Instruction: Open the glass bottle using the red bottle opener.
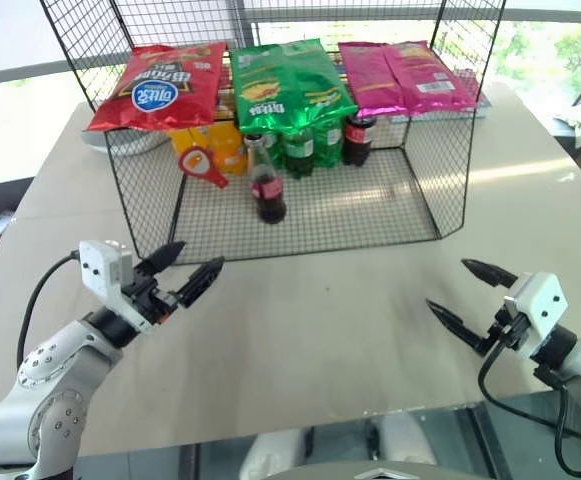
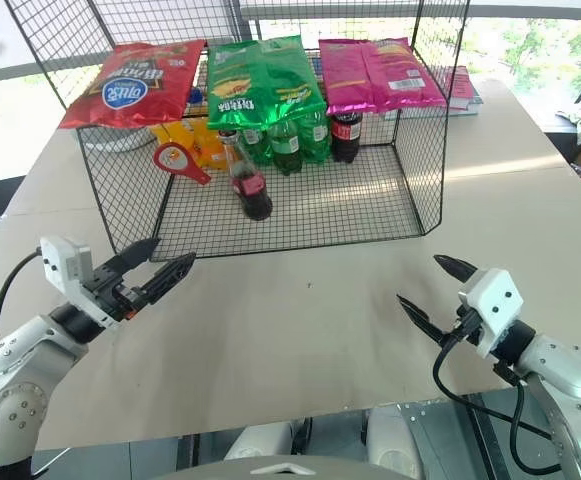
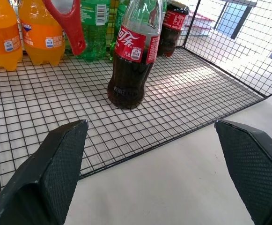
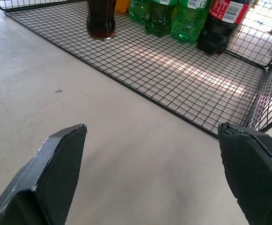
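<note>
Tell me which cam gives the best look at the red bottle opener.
The left eye view: the whole red bottle opener shows, hanging on the rack's wire side, left of the glass bottle. The right eye view matches. The left wrist view is closer but cuts off its head.

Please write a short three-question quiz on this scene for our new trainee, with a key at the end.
1. True or false: the left gripper already holds the red bottle opener.
2. Where does the glass bottle stand?
A. on the bare table
B. on the wire rack's mesh floor
C. on top of the snack bags
3. Fill in: the right gripper hangs over the table with its fingers ____.

Key:
1. False; it is open and empty.
2. B
3. open
</note>
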